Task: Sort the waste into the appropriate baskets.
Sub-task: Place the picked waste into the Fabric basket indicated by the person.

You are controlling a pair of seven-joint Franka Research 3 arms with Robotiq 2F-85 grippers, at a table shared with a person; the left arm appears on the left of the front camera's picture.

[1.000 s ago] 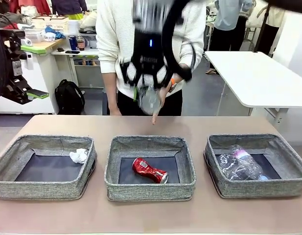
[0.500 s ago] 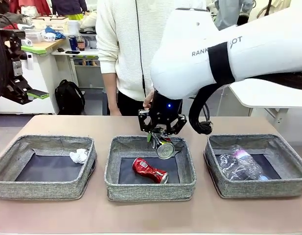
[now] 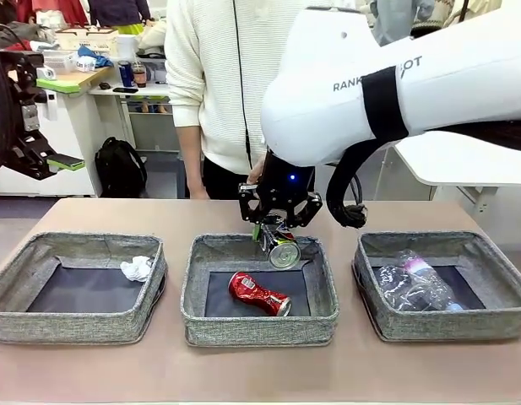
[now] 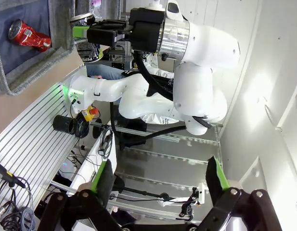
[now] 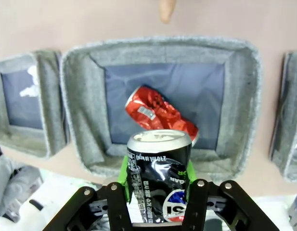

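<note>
Across the desk (image 3: 243, 371), three grey baskets set in a row, one per waste class. Largest moving element: right arm, reaching in over the middle basket (image 3: 260, 325) so that a release drops the load inside its walls. Left basket (image 3: 74, 325) holding the white tissue wad (image 3: 137, 268) against its far right wall; right basket (image 3: 442, 321) holding the clear plastic bottle (image 3: 416, 283) with crumpled clear film, possibly the bag; middle basket holding the red can (image 3: 258, 294), lying on its side on the dark bottom. Right claw (image 3: 278, 240) poised above the far part of the middle basket, pointing down, with the dark blue-black can (image 3: 282, 249) between its green pads, tilted, silver end toward the camera. In the right wrist view, same can (image 5: 160, 168) seen side-on between the fingers, directly above the red can (image 5: 160, 118): metal grouped with metal. Grip state of right claw: cannot tell whether clamped or just let go; can not yet on the basket bottom. Left claw (image 4: 158, 185) spread wide, nothing between its fingers, parked off to the left and aimed away from the desk. Fingertip of the person's hand (image 5: 166, 9) just beyond the far rim. Judged stage: final can at drop point.
</note>
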